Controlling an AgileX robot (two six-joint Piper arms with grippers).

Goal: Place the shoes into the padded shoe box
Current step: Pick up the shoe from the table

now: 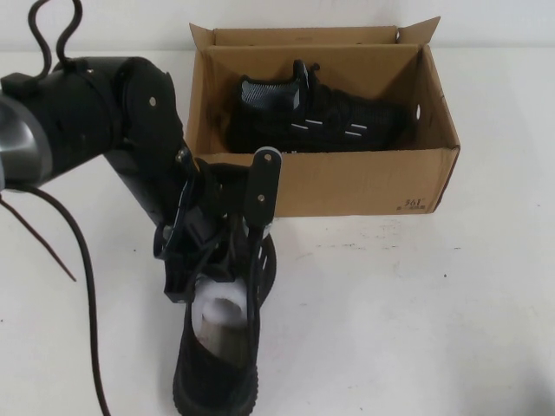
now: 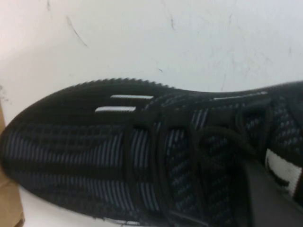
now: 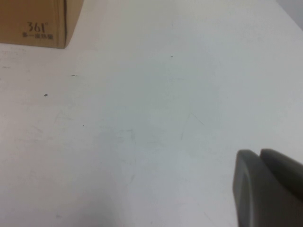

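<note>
The left hand (image 1: 227, 260) is down over a black knit shoe (image 1: 217, 364) on the white bench (image 1: 416, 312), its fingers nearly shut at the upper near the laces; white paper stuffing (image 1: 221, 310) shows in the collar. The shoe's toe lies just beside the front wall of the brown cardboard shoe box (image 1: 347, 186), where the second shoe (image 1: 316, 117) already lies on its side. A front corner of the box reads "361°" (image 3: 35, 27). The right hand (image 3: 265, 187) rests on bare bench, well apart, its grey fingers pressed together.
</note>
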